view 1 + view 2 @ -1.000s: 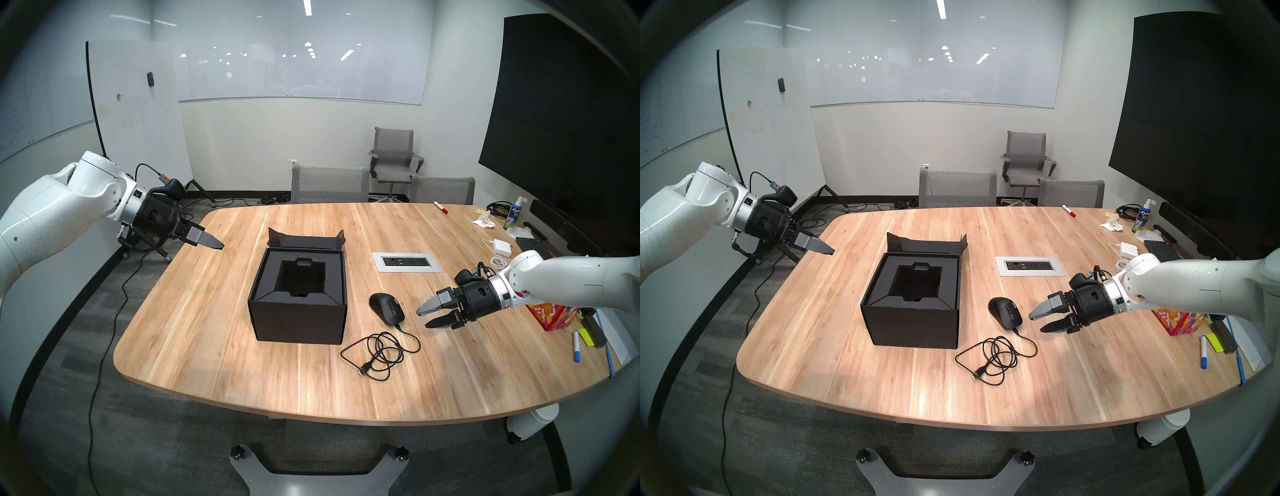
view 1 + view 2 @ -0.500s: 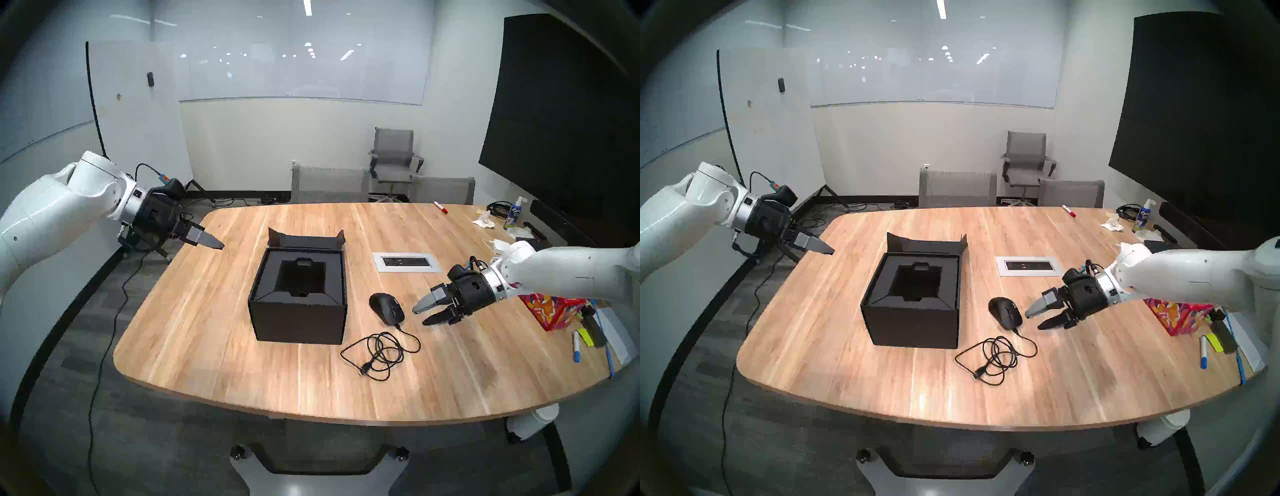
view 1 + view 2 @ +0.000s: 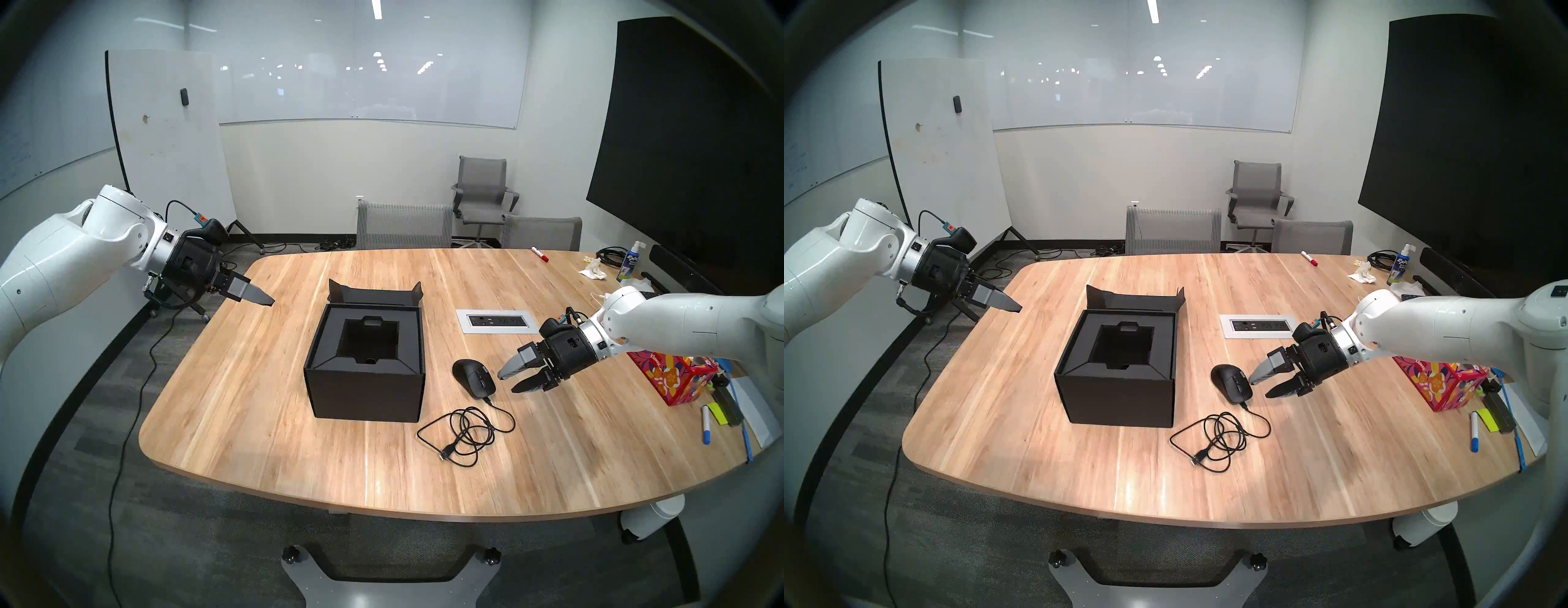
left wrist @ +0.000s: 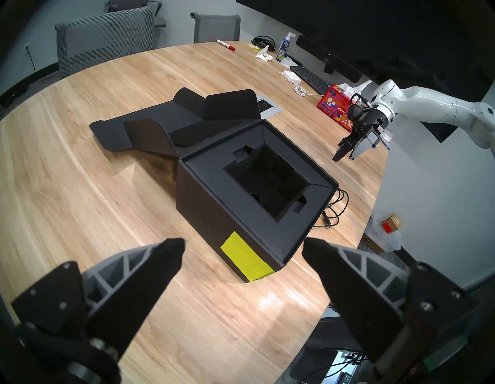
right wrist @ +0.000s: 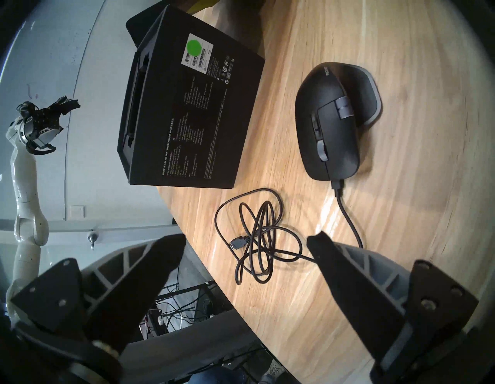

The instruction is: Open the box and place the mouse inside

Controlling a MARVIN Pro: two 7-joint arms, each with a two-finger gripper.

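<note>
The black box [image 3: 365, 382] [image 3: 1119, 395] stands mid-table with its lid flap [image 3: 375, 295] [image 4: 160, 131] folded back and the dark foam cavity showing. A yellow-green sticky note [image 4: 246, 257] is on its near side in the left wrist view. The black mouse [image 3: 473, 378] [image 3: 1231, 383] [image 5: 329, 134] lies just right of the box, and its cable [image 3: 466, 429] [image 5: 257, 236] is coiled in front of it. My right gripper [image 3: 508, 383] [image 3: 1259, 389] [image 5: 246, 238] hovers open and empty close to the mouse's right side. My left gripper [image 3: 265, 302] [image 4: 243, 241] is open and empty over the table's left edge.
A power outlet panel [image 3: 498, 320] is set into the table behind the mouse. A red floral tissue box [image 3: 674, 378], markers, a spray bottle [image 3: 631, 261], a keyboard [image 4: 308, 76] and a white charger [image 4: 290, 76] crowd the right edge. Chairs [image 3: 403, 225] stand at the far side.
My right gripper has moved left and slightly away from me, closing in on the mouse, still open. The left arm, box and mouse have not moved.
</note>
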